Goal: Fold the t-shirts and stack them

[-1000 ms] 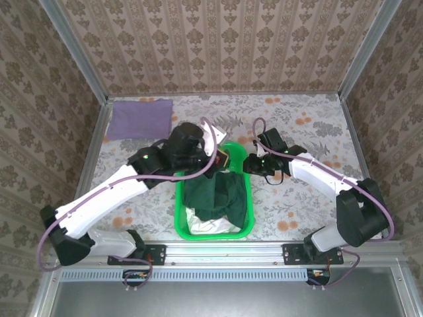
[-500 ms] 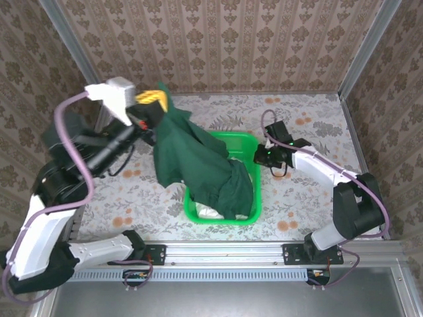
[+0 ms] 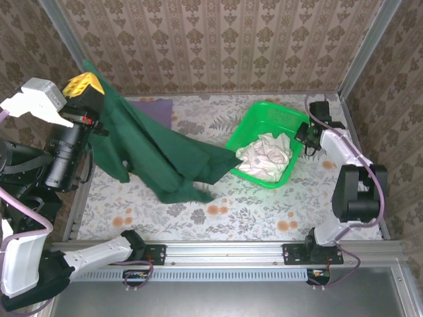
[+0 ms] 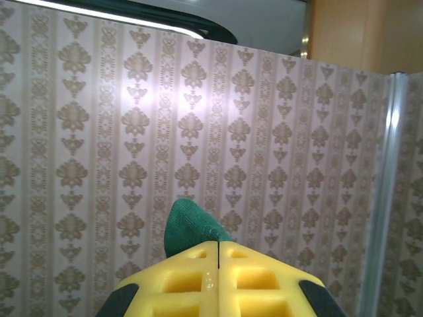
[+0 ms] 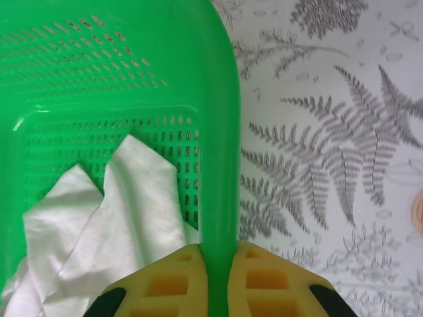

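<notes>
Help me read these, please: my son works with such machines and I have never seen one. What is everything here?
These are two robot arms bolted to a table, each ending in a yellow-tipped two-finger gripper. The wide picture is taken from above and behind them; the other two come from small cameras on the wrists. The left gripper, raised high, is shut on a dark green t-shirt, which hangs down to the table. The right gripper is shut on the rim of a bright green basket with pale cloth inside. A lilac t-shirt lies at the far left, partly behind the green one.
</notes>
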Tool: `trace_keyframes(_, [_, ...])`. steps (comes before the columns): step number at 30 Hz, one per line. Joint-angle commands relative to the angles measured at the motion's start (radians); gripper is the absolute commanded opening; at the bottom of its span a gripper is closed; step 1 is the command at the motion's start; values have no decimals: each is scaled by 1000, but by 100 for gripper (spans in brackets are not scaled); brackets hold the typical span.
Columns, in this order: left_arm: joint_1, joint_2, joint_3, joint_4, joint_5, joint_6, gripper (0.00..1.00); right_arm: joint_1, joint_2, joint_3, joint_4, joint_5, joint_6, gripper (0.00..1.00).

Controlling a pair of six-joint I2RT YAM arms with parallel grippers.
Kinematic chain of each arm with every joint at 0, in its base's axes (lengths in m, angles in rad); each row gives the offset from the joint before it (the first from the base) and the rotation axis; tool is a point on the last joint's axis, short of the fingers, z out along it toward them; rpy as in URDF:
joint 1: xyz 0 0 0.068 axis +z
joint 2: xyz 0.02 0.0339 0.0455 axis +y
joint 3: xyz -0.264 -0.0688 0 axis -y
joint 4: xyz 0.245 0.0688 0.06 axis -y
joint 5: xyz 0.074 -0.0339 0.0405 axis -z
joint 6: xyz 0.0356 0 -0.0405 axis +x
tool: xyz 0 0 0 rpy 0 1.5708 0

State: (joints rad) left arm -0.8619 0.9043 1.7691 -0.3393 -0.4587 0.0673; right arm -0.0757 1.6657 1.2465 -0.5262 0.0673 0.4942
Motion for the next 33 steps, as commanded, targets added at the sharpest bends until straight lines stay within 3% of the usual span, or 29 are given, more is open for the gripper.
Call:
trace_keyframes(1, [8,21,9,75,-58,67,0,-1,92,138,-111,114,-78,19])
trace_keyframes(2, [8,31,5,65,-55,59,0,-1,112,174,-142,124,-78,32])
trace_keyframes(4, [9,45,-22,62,-48,55,0,-1,116,213,-178,152,-70,49])
trace_keyframes(8, [49,90,-61,13,-53,18,0,3,0,173,-164,164,-25,62])
trace_keyframes(12, [152,112,-123,-33,67,-86,0,73,-147,99,-105,50,26,64])
trace_keyframes(15, [253,161,-129,-75,171,-174,0,239,-208,49,-45,13,67,67])
trace_keyframes(18, [378,245,-87,-127,390,-301,0,419,-164,64,-20,35,102,68])
trace_keyframes(21, [399,312,-77,-152,503,-338,0,542,-60,128,-34,79,136,68])
trace_keyframes(24, [399,336,-144,-183,520,-353,0,622,71,225,-72,98,142,68])
trace_keyframes(29, [399,298,-364,-131,433,-328,0,697,274,405,-182,134,149,64])
trace_keyframes(33, [399,318,-362,-152,405,-302,0,721,373,492,-263,197,140,57])
